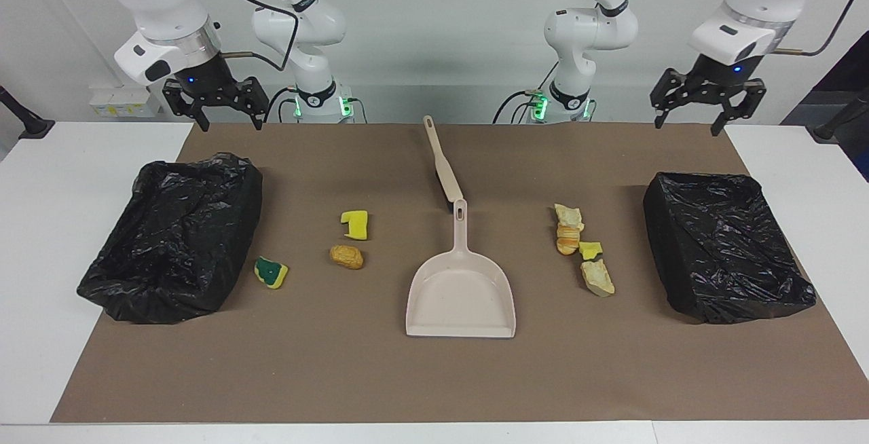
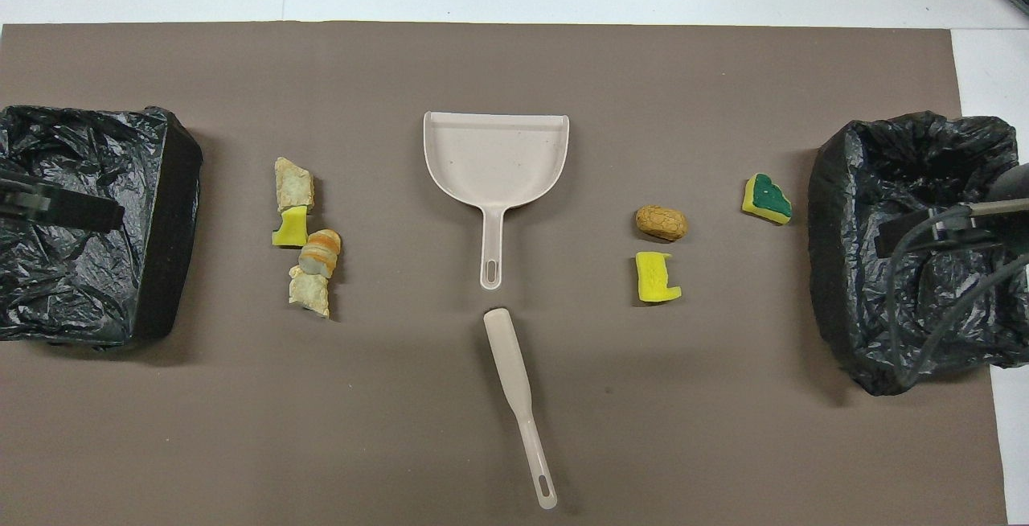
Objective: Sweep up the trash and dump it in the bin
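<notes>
Trash, left arm's end: four scraps in a tight row on the brown mat [image 1: 434, 376], a tan bread chunk [image 1: 567, 214] nearest the robots, then a croissant piece [image 1: 566, 239], a small yellow sponge bit [image 1: 590, 250] and a second bread chunk [image 1: 597, 277] farthest.
Trash, right arm's end: a yellow sponge piece [image 1: 355, 224], a brown potato-like lump [image 1: 346, 256] just beside it and farther from the robots, and a green-and-yellow sponge [image 1: 271, 272] near the bin.
Dustpan [image 1: 461, 292]: beige, mid-mat between the two groups, mouth turned away from the robots.
Brush [image 1: 442, 168]: beige, nearer the robots, its head close to the dustpan's handle.
Bins: a black-bagged bin [image 1: 726, 246] at the left arm's end, another [image 1: 175, 235] at the right arm's end.
Left gripper [image 1: 686, 122]: raised over the left bin, fingers wide, holding nothing.
Right gripper [image 1: 231, 121]: raised over its bin, fingers wide, holding nothing.
Writing: none readable.
</notes>
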`<state>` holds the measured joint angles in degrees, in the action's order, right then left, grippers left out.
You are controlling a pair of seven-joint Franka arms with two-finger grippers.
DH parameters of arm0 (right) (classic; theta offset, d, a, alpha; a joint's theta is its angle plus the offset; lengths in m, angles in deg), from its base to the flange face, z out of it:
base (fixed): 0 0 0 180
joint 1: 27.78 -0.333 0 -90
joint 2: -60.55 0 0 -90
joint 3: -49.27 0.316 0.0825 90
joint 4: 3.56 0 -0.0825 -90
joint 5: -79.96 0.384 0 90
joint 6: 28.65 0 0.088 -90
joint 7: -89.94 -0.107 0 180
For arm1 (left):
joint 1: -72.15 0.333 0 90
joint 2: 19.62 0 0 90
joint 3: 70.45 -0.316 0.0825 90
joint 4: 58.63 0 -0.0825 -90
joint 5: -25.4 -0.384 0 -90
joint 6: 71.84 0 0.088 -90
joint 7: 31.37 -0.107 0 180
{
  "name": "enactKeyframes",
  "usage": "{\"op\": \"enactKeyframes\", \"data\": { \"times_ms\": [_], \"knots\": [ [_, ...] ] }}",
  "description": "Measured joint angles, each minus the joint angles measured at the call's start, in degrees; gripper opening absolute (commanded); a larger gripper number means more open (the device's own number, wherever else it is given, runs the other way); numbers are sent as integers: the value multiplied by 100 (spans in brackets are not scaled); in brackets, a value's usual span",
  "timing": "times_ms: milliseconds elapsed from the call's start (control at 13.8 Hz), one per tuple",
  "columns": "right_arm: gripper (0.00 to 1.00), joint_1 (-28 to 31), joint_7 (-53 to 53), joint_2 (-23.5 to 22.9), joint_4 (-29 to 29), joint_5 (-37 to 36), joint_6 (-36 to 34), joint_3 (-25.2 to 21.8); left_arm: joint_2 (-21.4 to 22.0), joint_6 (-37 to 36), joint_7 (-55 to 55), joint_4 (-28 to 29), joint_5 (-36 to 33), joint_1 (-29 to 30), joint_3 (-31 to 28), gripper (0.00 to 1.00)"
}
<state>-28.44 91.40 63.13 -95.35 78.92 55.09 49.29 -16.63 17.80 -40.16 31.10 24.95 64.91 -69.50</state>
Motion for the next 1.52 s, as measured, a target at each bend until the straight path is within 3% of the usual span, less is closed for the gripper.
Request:
{"op": "enactKeyframes", "data": {
  "times_ms": [218, 508, 726, 1089, 1524],
  "knots": [
    [100, -56, 0, 0, 2, 2, -200, 2, 151, 282, 770, 703, 7, -721, 26, 100],
    [100, -99, 0, -41, 1, 26, 10, 13, 265, 1996, 2342, 2049, 7, -1913, 59, 100],
    [100, -295, -305, -252, -4, 31, 330, 131, -17, 2944, 3115, 2353, 5, -2401, 52, 100],
    [100, -678, -1134, -1044, 16, 236, 1026, 166, -518, 3057, 4892, 2555, 1, -3684, 65, 100],
    [100, -1560, -2794, -1967, 641, 251, 1409, 175, -480, 3566, 6413, 3391, 222, -4818, 82, 100]
  ]
}}
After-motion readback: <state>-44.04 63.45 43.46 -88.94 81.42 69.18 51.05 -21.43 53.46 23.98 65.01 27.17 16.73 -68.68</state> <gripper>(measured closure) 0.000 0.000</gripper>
